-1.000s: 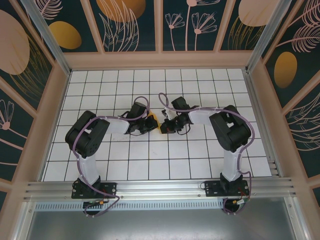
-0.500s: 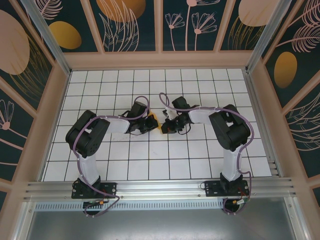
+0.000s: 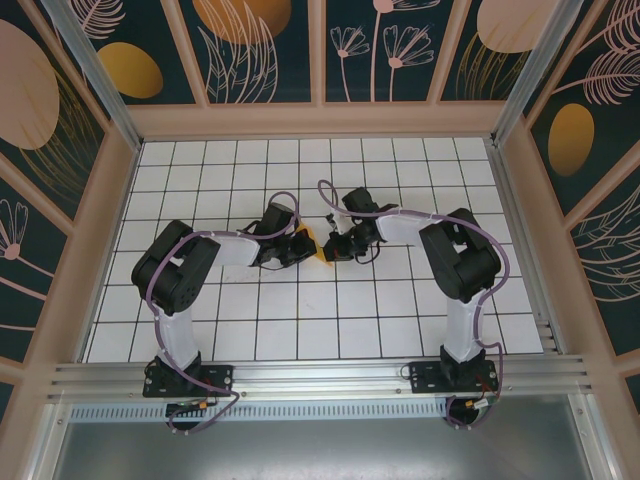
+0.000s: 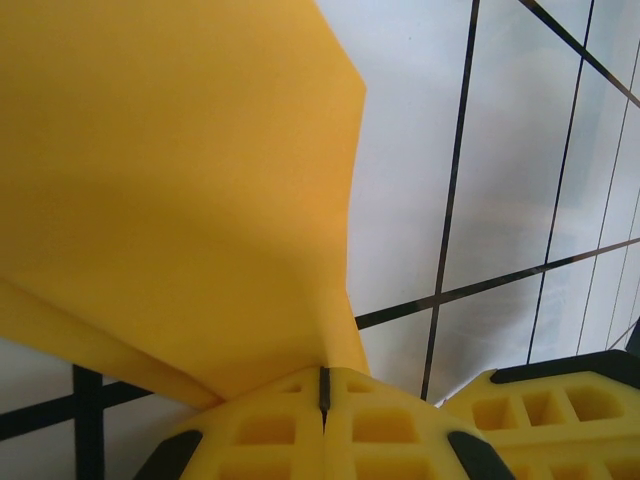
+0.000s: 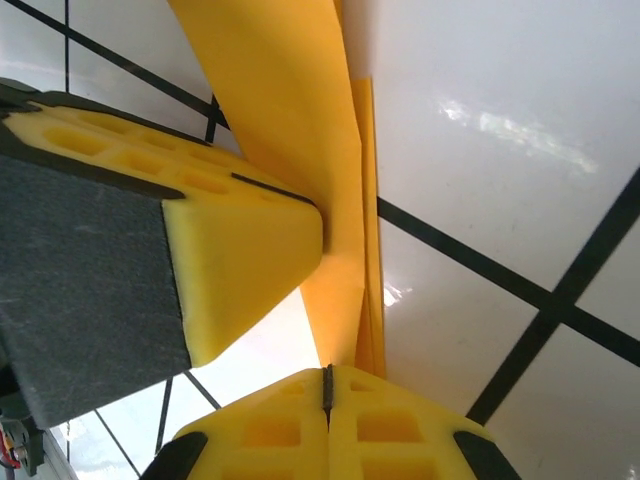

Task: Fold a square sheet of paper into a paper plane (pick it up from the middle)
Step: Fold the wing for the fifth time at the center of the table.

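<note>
The orange-yellow sheet of paper (image 3: 313, 244) is folded and hangs just above the tiled floor between the two arms. My left gripper (image 3: 302, 247) is shut on its left side. In the left wrist view the paper (image 4: 180, 180) fans up and left from the closed left gripper (image 4: 323, 385). My right gripper (image 3: 329, 250) is shut on the right side. In the right wrist view a narrow layered strip of paper (image 5: 300, 150) runs into the closed right gripper (image 5: 325, 378), and one left finger (image 5: 250, 250) presses the strip from the left.
The white tiled floor (image 3: 330, 320) has black grid lines and is walled in by wooden-framed patterned panels (image 3: 320, 120). A finger of the right gripper (image 4: 560, 400) shows at the lower right of the left wrist view. Purple cables loop over both wrists.
The right wrist has shifted slightly up in the top view. The paper's lower point now shows a little more. Both grips are unchanged.
</note>
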